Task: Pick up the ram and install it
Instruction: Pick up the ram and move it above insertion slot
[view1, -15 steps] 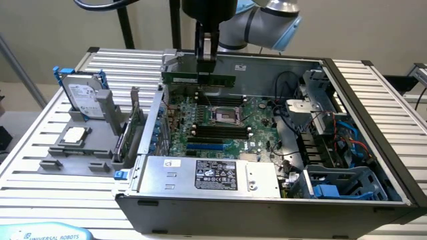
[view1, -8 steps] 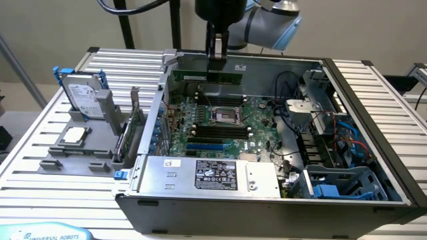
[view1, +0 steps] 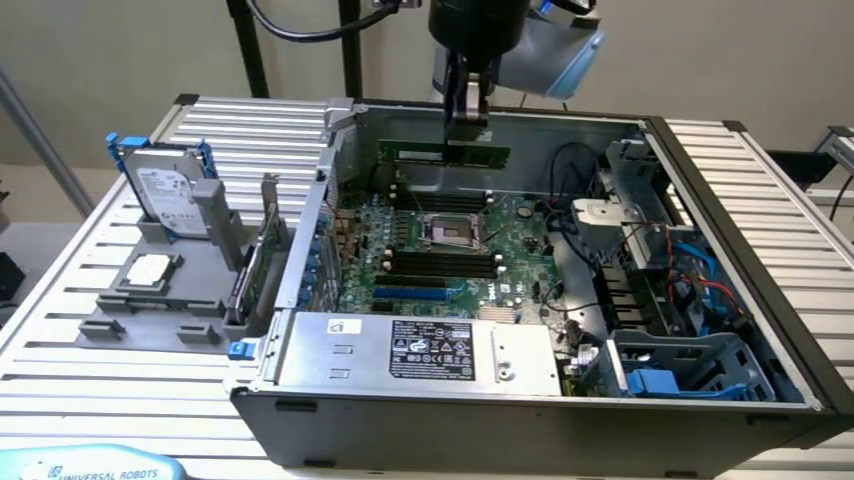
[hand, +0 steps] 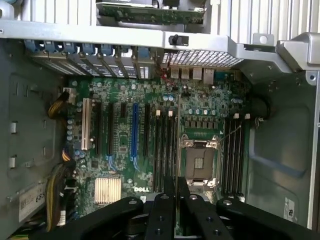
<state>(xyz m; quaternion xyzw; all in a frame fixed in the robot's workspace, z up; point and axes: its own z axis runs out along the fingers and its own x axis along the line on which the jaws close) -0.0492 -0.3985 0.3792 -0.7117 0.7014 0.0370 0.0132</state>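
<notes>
Clenched on the long, thin dark-green ram stick (view1: 414, 152), the black pincer (view1: 467, 133) should hold it level and parallel above the motherboard's long black plastic slots (view1: 427, 262).

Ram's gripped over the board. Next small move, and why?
Probably a short, slow descent toward the black slots beside the CPU socket. The gripper is shut on the ram, which hangs above the motherboard near the case's far wall, roughly parallel to those slots but not yet in one.
</notes>
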